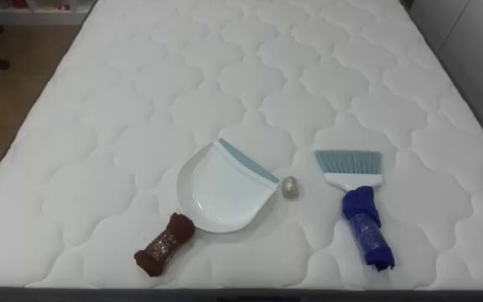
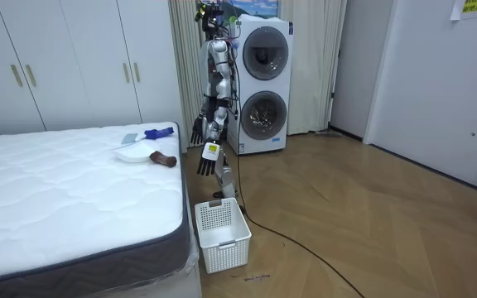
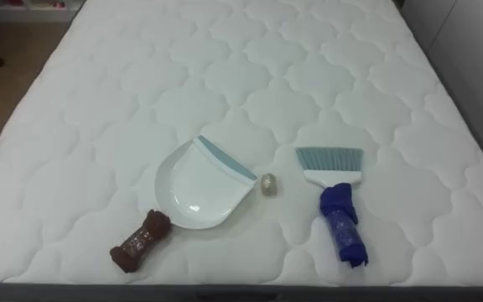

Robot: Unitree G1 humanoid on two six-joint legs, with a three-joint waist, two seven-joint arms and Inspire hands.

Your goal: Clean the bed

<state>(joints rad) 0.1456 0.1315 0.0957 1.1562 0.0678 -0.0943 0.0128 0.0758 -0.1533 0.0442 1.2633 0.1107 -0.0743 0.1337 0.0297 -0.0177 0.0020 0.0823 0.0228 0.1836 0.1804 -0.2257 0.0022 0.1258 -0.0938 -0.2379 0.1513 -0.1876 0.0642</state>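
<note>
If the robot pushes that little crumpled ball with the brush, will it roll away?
Probably a bit. The crumpled ball looks small and roundish, so it's likely light and rolls easily. But its wrinkled surface and the dimpled quilted mattress would likely stop it soon. The dustpan lies close beside it, so a gentle push may do.

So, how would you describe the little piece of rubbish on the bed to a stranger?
On the white mattress, near the robot's edge, lie a white dustpan and a blue-handled brush. Between them, beside the dustpan's lip, sits a small crumpled ball, pale and shiny, far smaller than either tool.
</note>
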